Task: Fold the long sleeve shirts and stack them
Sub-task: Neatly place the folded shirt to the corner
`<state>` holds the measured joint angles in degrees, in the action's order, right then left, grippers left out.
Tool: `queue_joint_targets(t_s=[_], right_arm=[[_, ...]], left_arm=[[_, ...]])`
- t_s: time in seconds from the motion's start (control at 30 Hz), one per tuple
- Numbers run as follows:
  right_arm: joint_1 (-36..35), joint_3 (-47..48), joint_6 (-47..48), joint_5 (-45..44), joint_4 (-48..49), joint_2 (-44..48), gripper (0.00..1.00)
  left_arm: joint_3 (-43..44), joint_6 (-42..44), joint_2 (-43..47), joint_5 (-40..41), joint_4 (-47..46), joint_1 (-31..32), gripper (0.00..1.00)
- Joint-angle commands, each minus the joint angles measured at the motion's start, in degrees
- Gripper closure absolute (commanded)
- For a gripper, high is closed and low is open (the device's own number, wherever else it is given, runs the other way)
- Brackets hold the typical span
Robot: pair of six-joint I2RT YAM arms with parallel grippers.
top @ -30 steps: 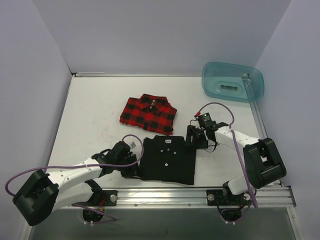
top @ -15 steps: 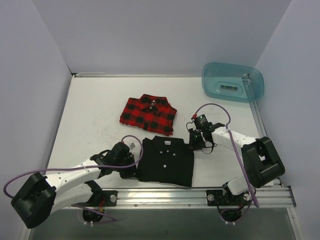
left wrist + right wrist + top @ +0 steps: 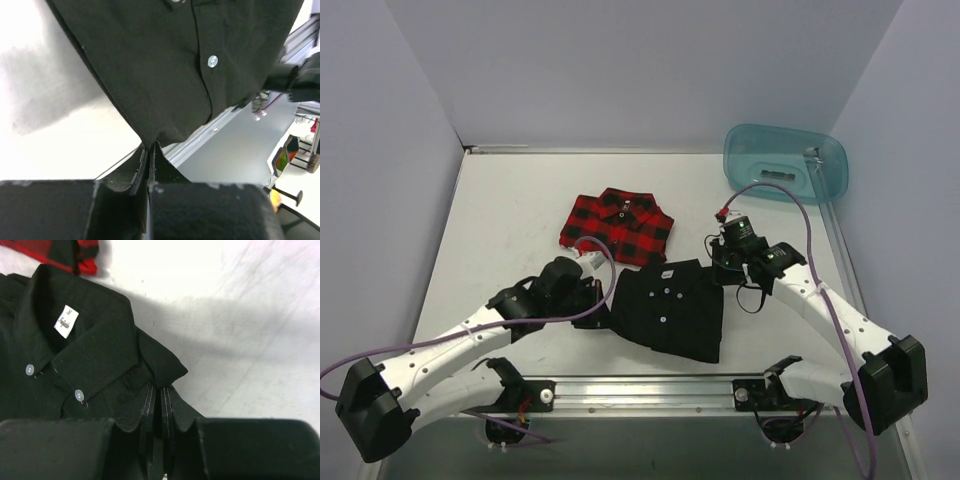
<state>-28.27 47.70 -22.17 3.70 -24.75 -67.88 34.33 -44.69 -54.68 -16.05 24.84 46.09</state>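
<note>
Raised and skewed since a second ago: black shirt (image 3: 670,312), hanging over tabletop (image 3: 500,220), pinched at opposite edges by left tool (image 3: 601,299) and right tool (image 3: 723,268), both clamped tight on cloth. Just beyond: plaid shirt (image 3: 617,227).

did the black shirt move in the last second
Yes. The black shirt has shifted away from the near rail toward the plaid shirt, slightly rightward and skewed.
</note>
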Motion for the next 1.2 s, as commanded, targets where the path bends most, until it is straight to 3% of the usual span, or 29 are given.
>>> queue_joint_targets(t_s=[0.0,0.33,0.43,0.57,0.83,1.17], right_arm=[[-0.3,5.8,2.6,-6.0,-4.2,2.1,1.00],[0.1,23.0,7.2,-8.9,-9.2,-1.6,1.00],[0.8,27.8,7.9,-8.7,-9.0,-4.2,1.00],[1.6,33.4,7.9,-7.8,-6.7,-10.1,1.00],[2.0,40.9,7.9,-6.5,2.4,-23.1,1.00],[2.5,50.9,11.7,-4.1,11.8,-38.6,1.00]], left_arm=[[6.7,4.0,-0.7,2.9,4.0,0.1,1.00],[24.8,10.6,-6.6,6.9,10.5,-1.6,1.00],[29.3,13.1,-8.8,8.1,12.1,-4.9,1.00],[33.2,17.6,-13.6,6.4,12.0,-13.8,1.00],[36.6,22.4,-21.8,6.0,6.6,-26.4,1.00],[32.1,21.9,-27.6,5.2,-1.5,-33.0,1.00]])
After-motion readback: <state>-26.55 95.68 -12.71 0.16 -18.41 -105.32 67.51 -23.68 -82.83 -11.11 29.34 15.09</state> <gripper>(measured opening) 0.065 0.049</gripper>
